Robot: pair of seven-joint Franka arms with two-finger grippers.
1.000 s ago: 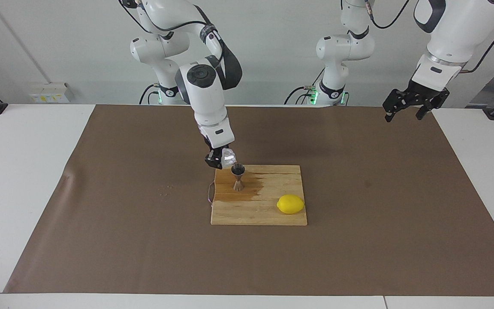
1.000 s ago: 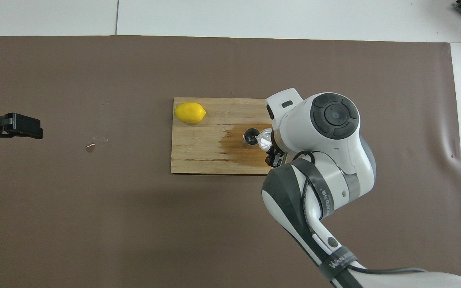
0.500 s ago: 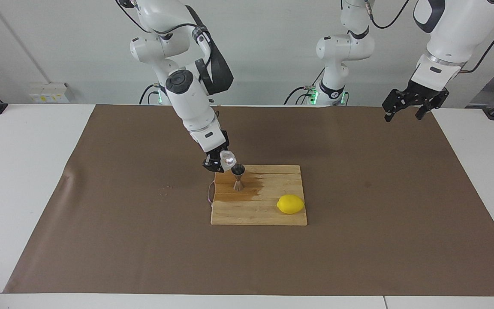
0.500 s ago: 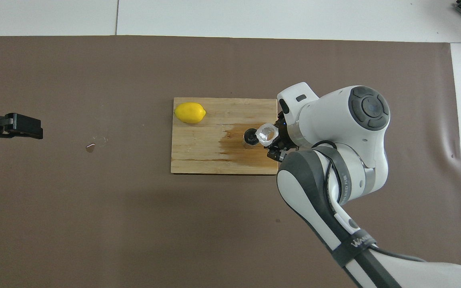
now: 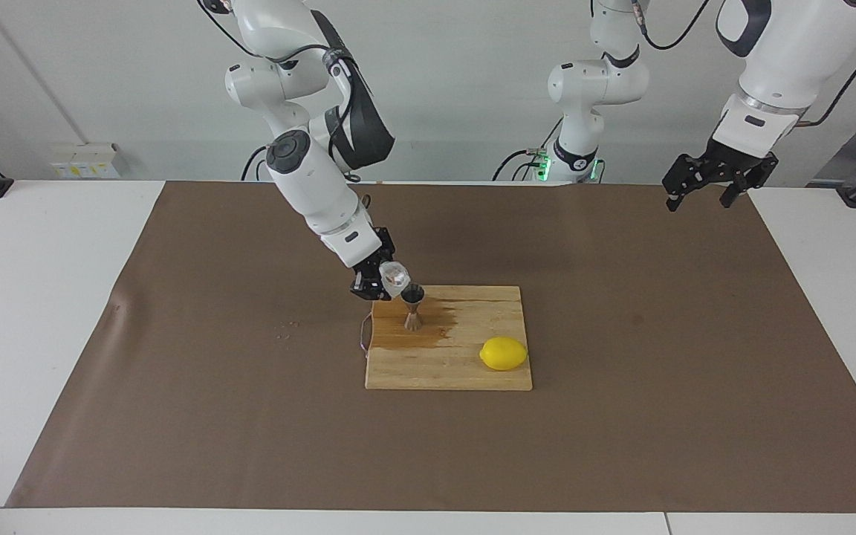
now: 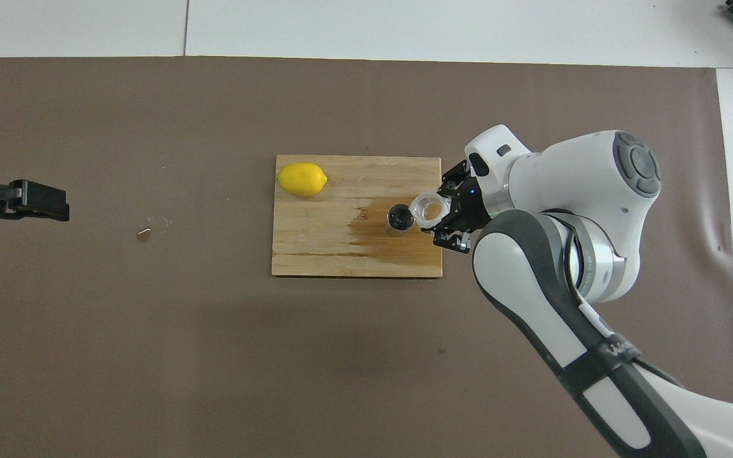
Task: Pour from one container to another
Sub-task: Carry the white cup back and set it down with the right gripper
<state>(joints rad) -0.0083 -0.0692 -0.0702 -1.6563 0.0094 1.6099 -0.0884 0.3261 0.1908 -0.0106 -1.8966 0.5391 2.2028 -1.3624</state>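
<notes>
- The glass cup (image 5: 396, 276) was gripped by the right gripper (image 5: 380, 284), fingers clamped on its wall, over the right-arm end of the cutting board (image 5: 465, 371).
- Cup appearance: small, squat, clear, with frosty textured walls; it was tipped, its open mouth turned toward the jigger (image 5: 413, 306), and the round rim showed in the overhead view (image 6: 429, 209).
- No liquid could be made out inside the cup.
- The jigger was found just below and beside the held cup, upright on the board; whether the cup's lip touched the jigger's rim could not be told.
- Jigger appearance: shiny steel, hourglass shape, two cones joined at a narrow waist; its upper bowl read dark from overhead (image 6: 399, 219).
- A darker wet-looking patch (image 5: 428, 327) was seen on the wood around the jigger's foot.
- A lemon (image 5: 504, 354) lay on the same board, well apart from the right gripper, toward the left arm's end.
- The left gripper (image 5: 701, 189) was held idle in the air over the brown mat (image 5: 175, 371) at the left arm's end of the table, fingers spread, nothing between them.
</notes>
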